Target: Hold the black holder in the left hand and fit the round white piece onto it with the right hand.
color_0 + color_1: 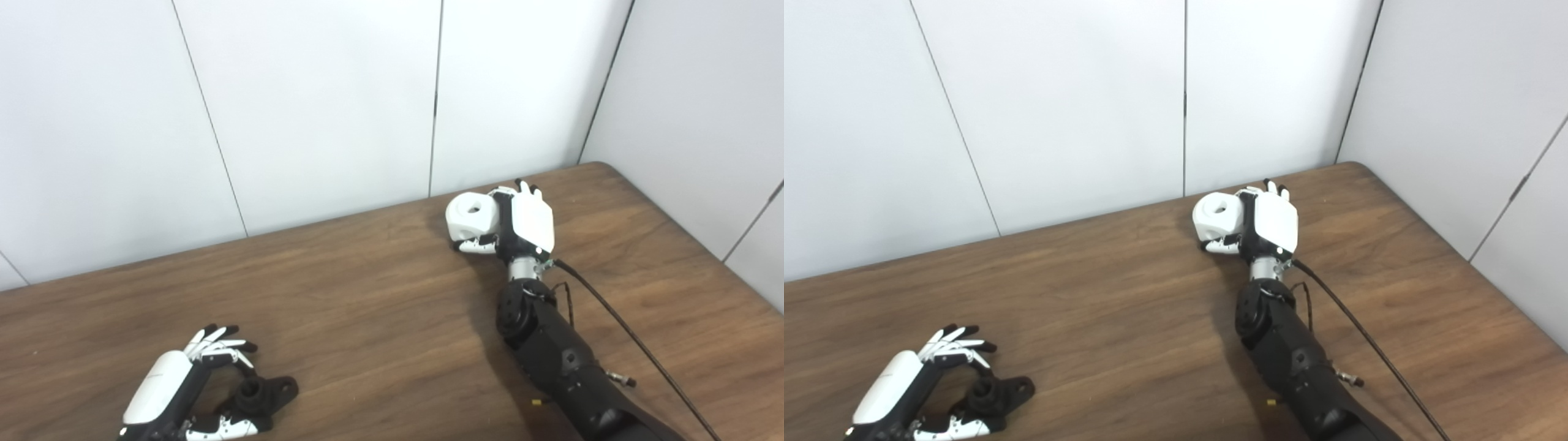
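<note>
The black holder (264, 394) lies flat on the wooden table (367, 318) near the front left, a short socket standing up from its base. My left hand (184, 386) curves around its left end, fingers (215, 346) arched above it and thumb below, with a fingertip and the thumb against the holder. The round white piece (470, 216), with a hole in its top, sits far back at centre right. My right hand (520, 223) is shut on it from the right, thumb under its front. I cannot tell whether the piece rests on the table or hangs just above it.
White wall panels run close behind the table's far edge, and the side wall closes the right. A black cable (631, 337) trails from the right wrist across the table to the front right. A small yellow speck (536, 402) lies beside the right forearm.
</note>
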You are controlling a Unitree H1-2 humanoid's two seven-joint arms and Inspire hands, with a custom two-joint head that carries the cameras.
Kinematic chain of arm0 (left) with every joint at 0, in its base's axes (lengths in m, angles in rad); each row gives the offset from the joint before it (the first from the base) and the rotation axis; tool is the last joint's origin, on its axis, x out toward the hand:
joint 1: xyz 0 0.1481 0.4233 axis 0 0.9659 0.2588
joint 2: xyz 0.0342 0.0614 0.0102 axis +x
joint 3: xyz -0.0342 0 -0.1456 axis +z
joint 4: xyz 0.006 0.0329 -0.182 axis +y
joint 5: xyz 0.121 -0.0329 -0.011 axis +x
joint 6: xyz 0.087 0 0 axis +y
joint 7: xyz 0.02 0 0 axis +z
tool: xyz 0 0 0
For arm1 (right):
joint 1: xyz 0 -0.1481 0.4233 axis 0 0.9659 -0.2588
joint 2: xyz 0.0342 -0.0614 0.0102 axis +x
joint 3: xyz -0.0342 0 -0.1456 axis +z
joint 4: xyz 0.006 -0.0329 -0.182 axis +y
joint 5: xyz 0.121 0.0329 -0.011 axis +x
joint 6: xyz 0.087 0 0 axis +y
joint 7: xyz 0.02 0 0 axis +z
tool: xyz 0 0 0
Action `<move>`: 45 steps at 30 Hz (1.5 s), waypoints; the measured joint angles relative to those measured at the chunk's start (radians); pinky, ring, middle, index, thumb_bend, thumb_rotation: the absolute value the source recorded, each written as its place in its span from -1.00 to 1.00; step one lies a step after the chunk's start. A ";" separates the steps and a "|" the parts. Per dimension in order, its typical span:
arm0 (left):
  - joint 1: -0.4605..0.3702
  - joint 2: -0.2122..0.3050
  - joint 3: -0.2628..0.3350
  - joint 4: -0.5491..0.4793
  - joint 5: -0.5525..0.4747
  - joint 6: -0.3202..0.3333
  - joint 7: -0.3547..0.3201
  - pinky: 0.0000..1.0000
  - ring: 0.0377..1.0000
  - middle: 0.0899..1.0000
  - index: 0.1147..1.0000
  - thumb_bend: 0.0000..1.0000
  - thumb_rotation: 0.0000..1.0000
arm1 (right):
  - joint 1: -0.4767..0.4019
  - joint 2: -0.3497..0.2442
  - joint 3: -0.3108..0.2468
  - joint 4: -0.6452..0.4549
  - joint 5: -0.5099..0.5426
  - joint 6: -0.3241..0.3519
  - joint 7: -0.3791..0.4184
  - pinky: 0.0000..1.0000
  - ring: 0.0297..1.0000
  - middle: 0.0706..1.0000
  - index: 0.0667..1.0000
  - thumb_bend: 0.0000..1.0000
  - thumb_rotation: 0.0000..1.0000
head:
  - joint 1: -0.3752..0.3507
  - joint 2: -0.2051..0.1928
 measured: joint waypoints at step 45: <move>-0.010 -0.007 -0.010 0.008 0.012 0.008 0.001 1.00 0.91 0.53 -0.17 0.04 -0.91 | 0.198 0.086 0.008 -0.643 0.325 0.001 0.554 1.00 1.00 0.66 -0.11 0.03 -0.70 | 0.147 0.037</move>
